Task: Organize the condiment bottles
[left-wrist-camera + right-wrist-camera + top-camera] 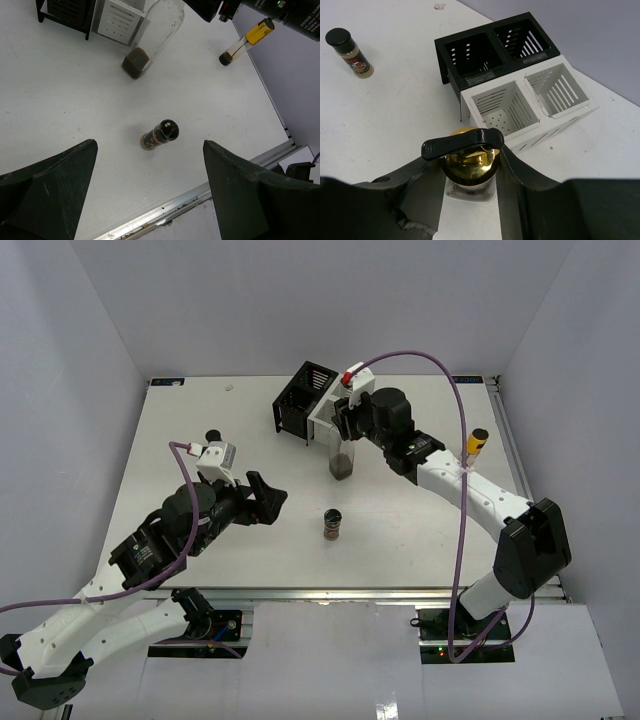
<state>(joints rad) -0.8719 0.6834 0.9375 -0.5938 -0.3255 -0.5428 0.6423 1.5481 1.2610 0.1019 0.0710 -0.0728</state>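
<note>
The clear glass bottle (157,32) has a glossy brass spout (469,159); the table (420,535) and rack boxes (552,131) look matt.

- Robot lab or test cell, by every sign.
- White tabletop (200,465) boxed in by plain pale walls (70,350) on three sides.
- Metal rail (330,594) along the near edge.
- Mounted there side by side, left arm (130,552) and right arm (480,495).
- Purple cables (462,490) looping loose above both.

White arm links (480,495), black joints (535,545), purple cables (461,550)
</note>
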